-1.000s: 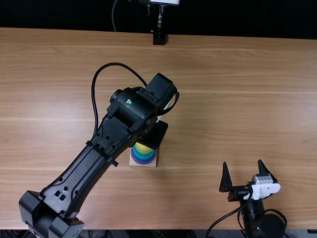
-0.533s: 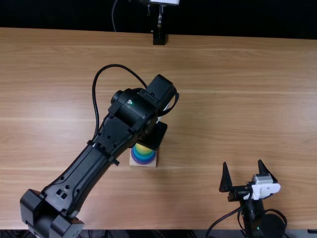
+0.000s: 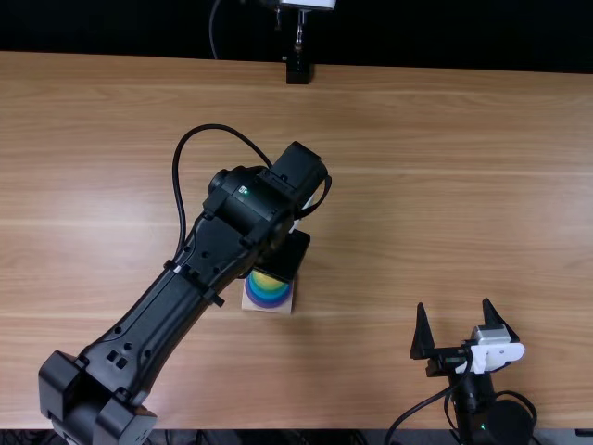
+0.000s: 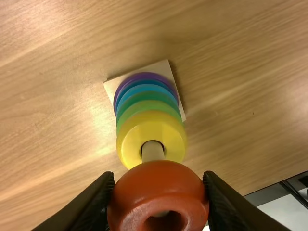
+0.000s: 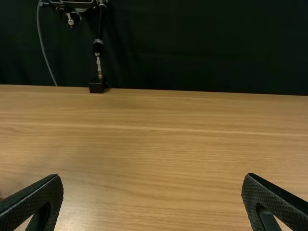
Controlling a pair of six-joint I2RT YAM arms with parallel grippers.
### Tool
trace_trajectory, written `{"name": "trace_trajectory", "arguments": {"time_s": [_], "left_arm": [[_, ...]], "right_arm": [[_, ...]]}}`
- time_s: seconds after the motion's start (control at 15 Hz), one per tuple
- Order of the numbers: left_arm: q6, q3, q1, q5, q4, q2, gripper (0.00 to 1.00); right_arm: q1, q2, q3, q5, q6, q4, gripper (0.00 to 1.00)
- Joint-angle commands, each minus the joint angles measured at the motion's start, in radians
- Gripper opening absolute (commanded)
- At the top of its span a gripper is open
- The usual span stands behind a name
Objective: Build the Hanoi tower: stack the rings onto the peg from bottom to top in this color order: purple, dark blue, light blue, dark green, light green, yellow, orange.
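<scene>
Over the tower, my left gripper partly hides the rings in the top view. In the left wrist view, my left gripper is shut on the orange ring, at the upper end of the peg; a pale bit of peg shows in the ring's hole. Below, the yellow ring is topmost on the stack, over green, blue and purple rings on the square wooden base. My right gripper rests open at the near right; in its wrist view the right gripper holds nothing.
The light brown table extends around the tower. A black stand foot is at the far edge. The right arm's cable curves over the near edge.
My left arm has shifted slightly toward the near edge, its gripper still over the tower. The right arm has kept still.
</scene>
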Motion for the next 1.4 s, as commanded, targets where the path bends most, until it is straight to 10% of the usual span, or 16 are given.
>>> {"name": "trace_trajectory", "arguments": {"time_s": [0.0,0.4,0.87,1.13,1.33], "left_arm": [[-0.009,-0.022,0.019,0.009,-0.002,0.012,1.0],[-0.001,-0.056,0.058,0.007,0.051,0.003,1.0],[-0.005,-0.129,0.24,0.009,0.546,-0.333,1.0],[-0.001,-0.545,0.431,-0.113,0.707,-0.709,1.0],[-0.005,-1.019,0.53,-0.076,1.091,-1.031,1.0]], "right_arm": [[-0.014,-0.013,-0.009,0.0,0.001,0.005,1.0],[-0.014,-0.013,-0.009,0.0,0.001,0.005,1.0],[-0.014,-0.013,-0.009,0.0,0.001,0.005,1.0],[-0.014,-0.013,-0.009,0.0,0.001,0.005,1.0],[-0.013,-0.013,-0.009,0.0,0.001,0.005,1.0]]}}
